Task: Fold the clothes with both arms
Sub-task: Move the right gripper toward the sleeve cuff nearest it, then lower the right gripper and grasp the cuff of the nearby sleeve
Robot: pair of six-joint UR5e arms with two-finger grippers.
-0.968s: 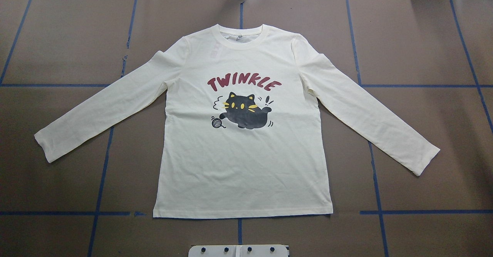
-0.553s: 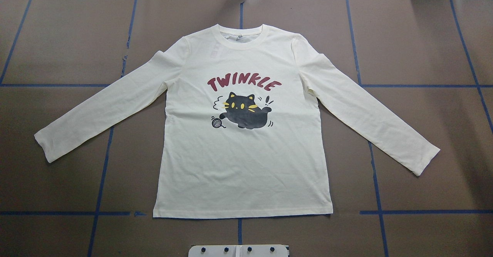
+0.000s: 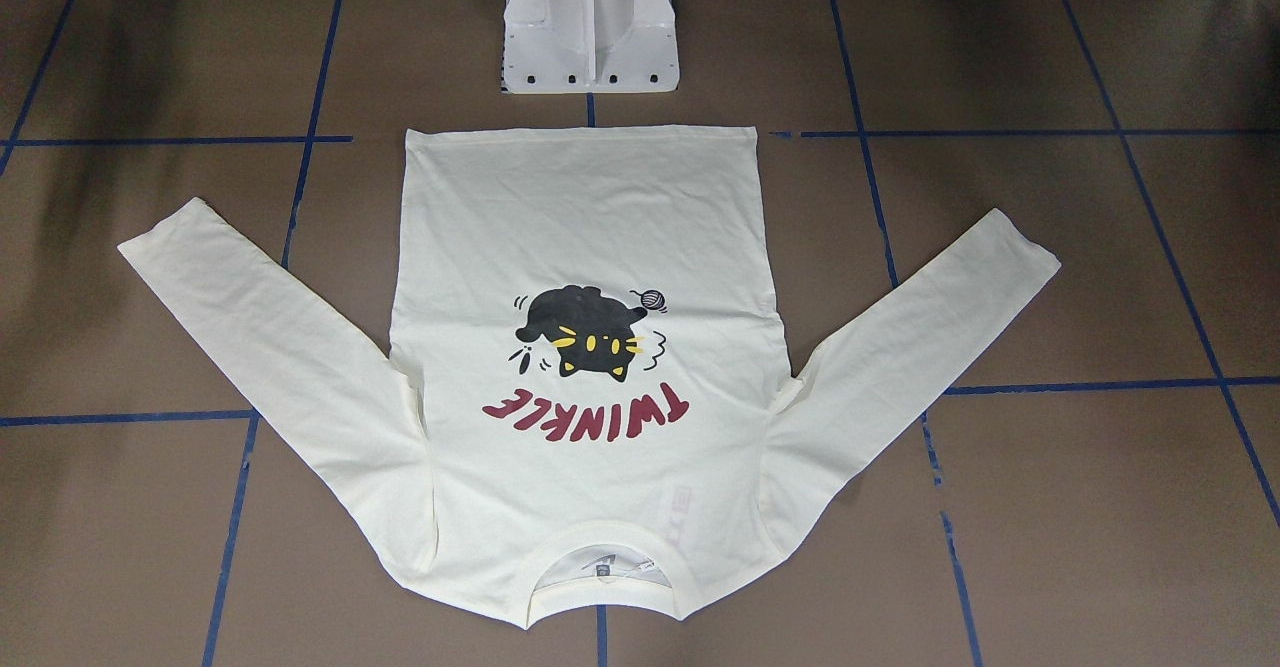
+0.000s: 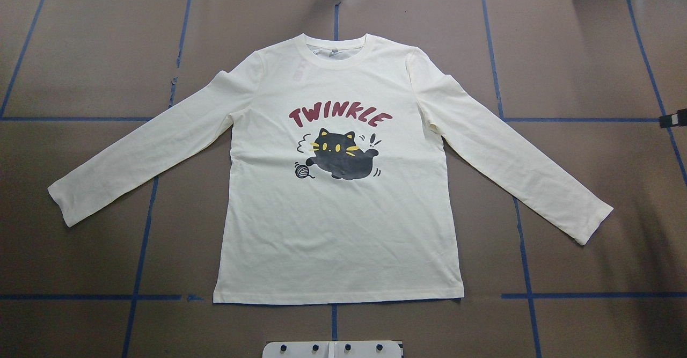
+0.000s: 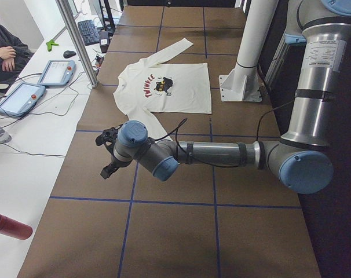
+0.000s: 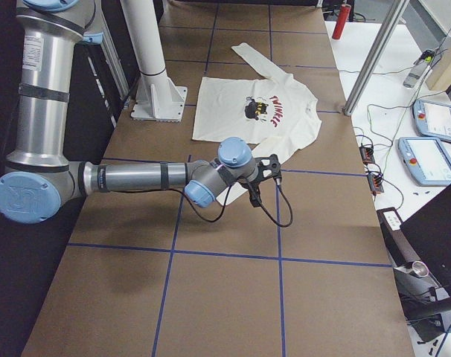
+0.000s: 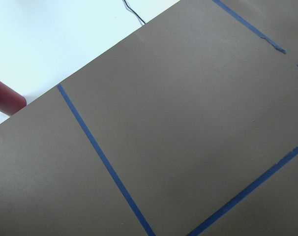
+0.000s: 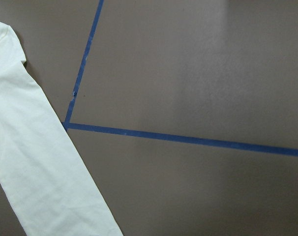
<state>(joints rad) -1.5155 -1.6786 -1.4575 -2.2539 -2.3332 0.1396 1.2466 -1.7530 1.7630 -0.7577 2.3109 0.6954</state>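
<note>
Shirt (image 4: pixel 333 229) is flat on the bench (image 4: pixel 80 68), print up, black cat and red lettering dead centre. The collar points away from the robot and the hem sits just short of the white pedestal (image 3: pixel 590 37). Both sleeves are spread wide and angled back toward the hem side, with no folds in yet.

My left arm (image 5: pixel 216 153) is stretched high over bare bench, out past the left sleeve. The left pincer (image 5: pixel 109 153) is clear of the cloth and I can't tell if it's apart or together. Its wrist camera gives me only brown bench, blue tape and the end of a red bottle (image 7: pixel 6 101).

The right arm (image 6: pixel 136 177) mirrors it on the other side. The right pincer (image 6: pixel 264 178) is above the bench near the right sleeve (image 8: pixel 36 162), not touching it. I can't read that one's state either.
</note>
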